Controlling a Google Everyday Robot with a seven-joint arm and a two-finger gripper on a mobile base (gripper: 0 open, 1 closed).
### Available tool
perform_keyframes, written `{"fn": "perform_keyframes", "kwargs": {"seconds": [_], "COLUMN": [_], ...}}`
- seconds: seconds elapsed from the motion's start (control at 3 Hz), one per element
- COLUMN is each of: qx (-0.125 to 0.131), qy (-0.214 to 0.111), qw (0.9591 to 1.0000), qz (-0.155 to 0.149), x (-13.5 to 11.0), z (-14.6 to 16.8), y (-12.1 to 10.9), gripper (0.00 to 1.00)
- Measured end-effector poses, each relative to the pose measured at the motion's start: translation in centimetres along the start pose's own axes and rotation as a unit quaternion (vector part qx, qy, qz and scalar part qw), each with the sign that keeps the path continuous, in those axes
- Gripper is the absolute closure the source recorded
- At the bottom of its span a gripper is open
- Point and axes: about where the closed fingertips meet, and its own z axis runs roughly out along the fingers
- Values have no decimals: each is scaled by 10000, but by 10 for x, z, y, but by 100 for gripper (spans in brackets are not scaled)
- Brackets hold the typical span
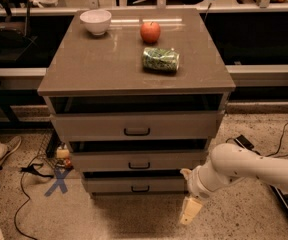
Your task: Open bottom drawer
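Observation:
The bottom drawer (139, 186) is the lowest of three in the grey cabinet (134, 69), a shallow grey-beige front with a small black bar handle (140, 188). Its front sits about flush with the drawer above. My gripper (190, 210) hangs from the white arm (244, 170) at the lower right. It is just right of the bottom drawer's right end and a little below it, not touching the handle.
The middle drawer (139, 161) and top drawer (136, 126) stand above. On the cabinet top are a white bowl (95, 21), a red apple (150, 32) and a green can (160, 59). Cables and a blue X mark (57, 182) lie on the floor at left.

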Motion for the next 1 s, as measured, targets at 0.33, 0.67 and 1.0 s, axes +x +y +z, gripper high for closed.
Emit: {"fn": "perform_keyframes", "kwargs": {"seconds": [0.33,0.67,1.0], "qx": [42,-332,-336], "qy": [237,273,226], "qw": [9991,9983,9984], "qz": [-346,-399,-403], "x": [28,64,65], "z": [28,93,95], "y": [-20,-46,-47], "gripper": [0,0,0]}}
